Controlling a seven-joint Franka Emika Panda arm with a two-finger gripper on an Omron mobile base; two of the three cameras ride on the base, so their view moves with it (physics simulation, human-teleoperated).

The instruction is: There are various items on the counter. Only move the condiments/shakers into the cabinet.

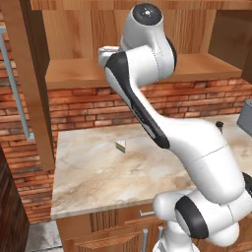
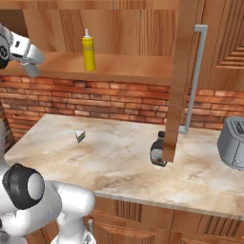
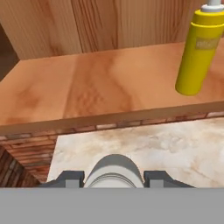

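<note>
Claw clenched on the small grey shaker in front of the cabinet shelf.
Hand view: the shaker's grey cap sits between the 2 dark fingertips, just short of the shelf's front edge, with the yellow squeeze bottle upright on the shelf up and to the right and the marble table below. Right base view adds what the hand view lacks: the dark bottle stands on the table partly behind the open cabinet door with its metal bar handle, the rainbow-striped wedge lies well apart to its left, and a grey toaster sits at the right edge. Left base view shows the wedge on the table beside the white arm, which hides the shelf's middle.
</note>
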